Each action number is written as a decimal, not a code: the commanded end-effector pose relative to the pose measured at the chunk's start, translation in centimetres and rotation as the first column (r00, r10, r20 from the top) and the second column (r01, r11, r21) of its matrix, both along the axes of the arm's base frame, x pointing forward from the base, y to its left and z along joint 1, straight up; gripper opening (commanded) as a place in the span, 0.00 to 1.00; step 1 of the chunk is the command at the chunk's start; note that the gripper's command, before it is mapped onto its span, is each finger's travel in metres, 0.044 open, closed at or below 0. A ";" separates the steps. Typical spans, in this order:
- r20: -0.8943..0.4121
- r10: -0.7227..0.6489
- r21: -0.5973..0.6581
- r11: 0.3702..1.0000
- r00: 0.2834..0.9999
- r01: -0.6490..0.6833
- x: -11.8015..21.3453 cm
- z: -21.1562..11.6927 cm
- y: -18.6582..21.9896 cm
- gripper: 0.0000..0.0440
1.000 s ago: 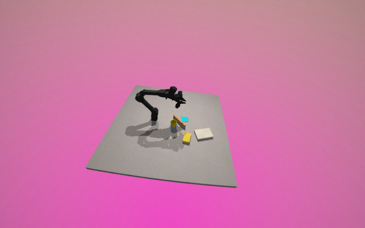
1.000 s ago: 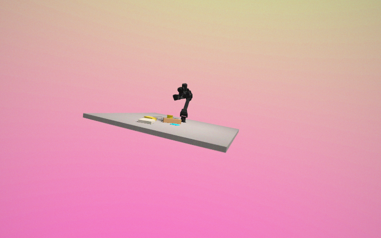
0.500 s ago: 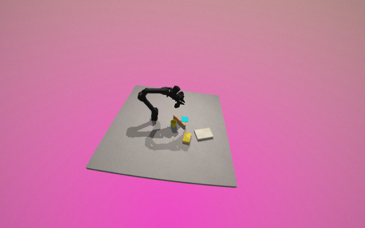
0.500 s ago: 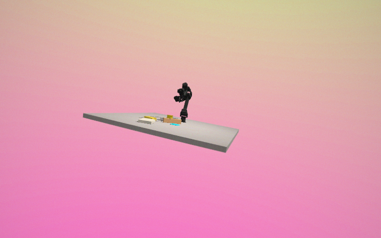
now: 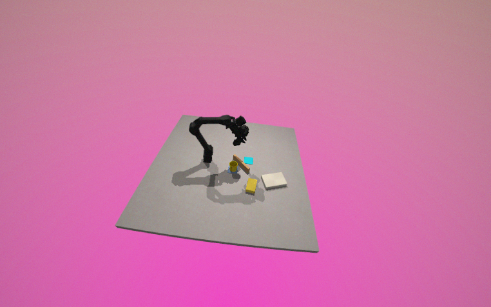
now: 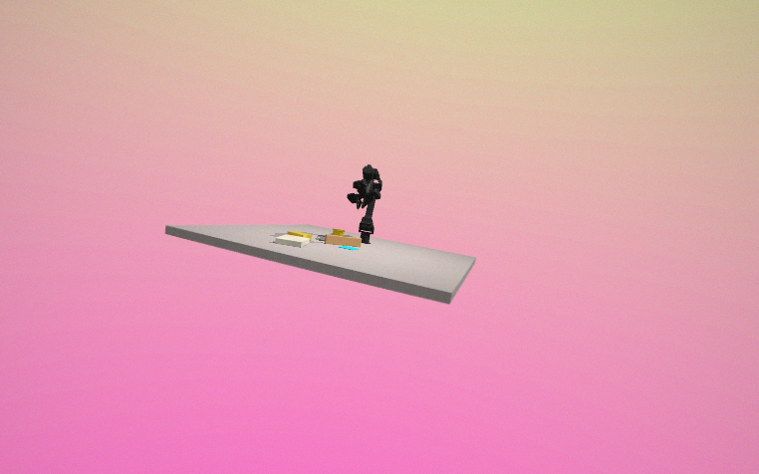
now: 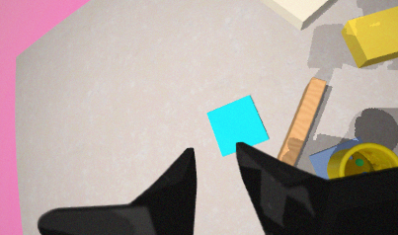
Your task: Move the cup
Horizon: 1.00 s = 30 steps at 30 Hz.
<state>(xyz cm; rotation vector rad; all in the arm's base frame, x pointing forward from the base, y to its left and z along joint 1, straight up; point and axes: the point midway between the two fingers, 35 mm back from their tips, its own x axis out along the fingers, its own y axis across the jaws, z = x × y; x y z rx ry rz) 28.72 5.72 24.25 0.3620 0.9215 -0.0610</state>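
Claw [image 5: 243, 141] [image 6: 361, 204] [image 7: 214, 151] is partly open with nothing between the tips, up above the worktop [image 5: 186, 217] [image 6: 405, 265] [image 7: 114, 99]. Key offset: the yellow cup [image 5: 233, 166] [image 6: 338, 232] [image 7: 370, 162] lies low and to the right of the tips in the wrist view; in the top view, below and slightly left of them. It stands upright on the blue pad [image 5: 229, 171] [image 7: 322, 165] — cyan pad [image 5: 248, 160] [image 6: 348, 248] [image 7: 238, 125] is across the wooden bar [image 5: 241, 164] [image 6: 343, 240] [image 7: 303, 118]. I'd shift cupward and open wider before descending.
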 end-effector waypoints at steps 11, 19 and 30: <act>-0.208 -0.009 -0.058 0.998 0.978 -0.003 -1.3 -1.2 -0.6 0.29; -0.327 -0.012 -0.097 0.995 0.945 -0.021 -2.1 -2.0 -1.3 0.26; -0.470 -0.025 -0.139 0.989 0.882 -0.046 -3.1 -3.3 -2.6 0.26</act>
